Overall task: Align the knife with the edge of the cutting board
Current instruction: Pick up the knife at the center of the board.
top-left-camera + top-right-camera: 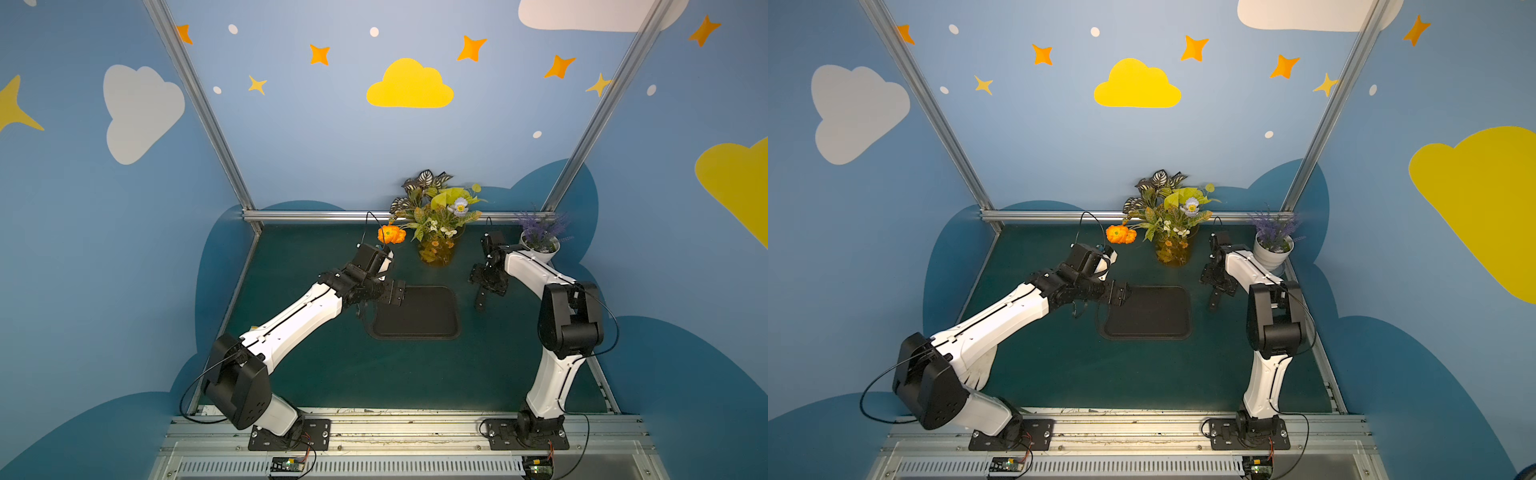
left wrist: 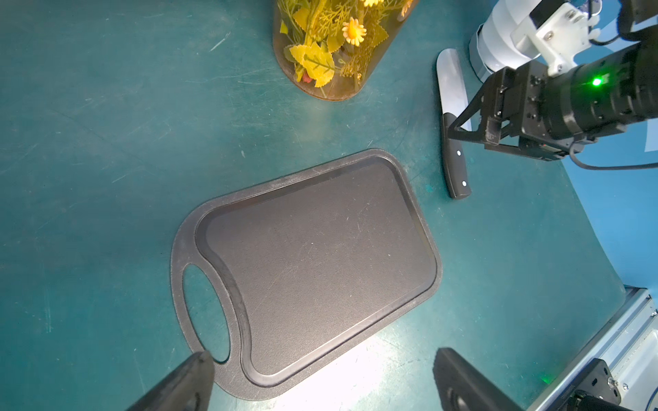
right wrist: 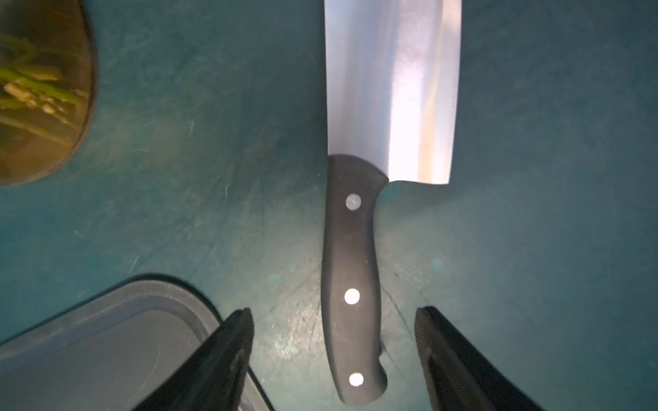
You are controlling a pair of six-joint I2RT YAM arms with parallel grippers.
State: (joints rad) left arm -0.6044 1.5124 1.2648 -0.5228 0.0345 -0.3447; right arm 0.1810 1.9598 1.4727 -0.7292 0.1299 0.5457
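Observation:
The black cutting board (image 1: 415, 311) (image 1: 1148, 311) (image 2: 320, 270) lies flat on the green mat, its oval handle hole toward the left arm. The knife (image 3: 350, 270) (image 2: 455, 170), a cleaver with a silver blade and a black riveted handle, lies on the mat just right of the board, not touching it. In both top views only its handle (image 1: 481, 300) (image 1: 1214, 302) shows below the right gripper. My right gripper (image 3: 334, 313) (image 1: 484, 286) hangs over the handle, open, with a gap on each side. My left gripper (image 2: 322, 356) (image 1: 395, 293) is open above the board's handle end.
An amber glass vase of artificial flowers (image 1: 436, 253) (image 2: 338, 53) stands behind the board. An orange flower (image 1: 390, 235) hangs near the left wrist. A white pot of lavender (image 1: 539, 245) sits at the back right, beside the right arm. Aluminium rails edge the mat.

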